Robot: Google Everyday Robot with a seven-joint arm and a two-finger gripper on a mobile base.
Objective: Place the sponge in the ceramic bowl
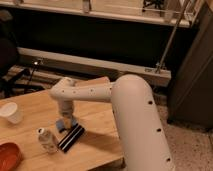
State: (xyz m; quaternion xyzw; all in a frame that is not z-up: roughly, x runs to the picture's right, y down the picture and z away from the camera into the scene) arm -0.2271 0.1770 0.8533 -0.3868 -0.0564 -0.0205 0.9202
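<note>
One arm [131,117] reaches from the right of the view across the wooden desk [100,131]. It bends down at the wrist, so the gripper [66,119] stands right at the sponge [62,124], pointing almost straight down. The sponge shows only as a small light-blue patch under and just beside the gripper's tip. It is close against the upper end of the black block with white stripes [73,137]. So little of the sponge shows that its long axis cannot be read, and whether the gripper has hold of it or merely stands over it cannot be told. The ceramic bowl [8,156] sits well apart at the lower-left corner of the view, cut off by the edge, and the part that shows holds no sponge. From the gripper the bowl lies to the left and nearer the camera. A small pale bottle [47,140] stands close to that line, between sponge and bowl. A white paper cup [11,112] stands farther back on the left. By my judgement, any carry to the bowl turns on that diagonal. The sponge would need to clear the bottle and come down inside the red rim, not on it.
</note>
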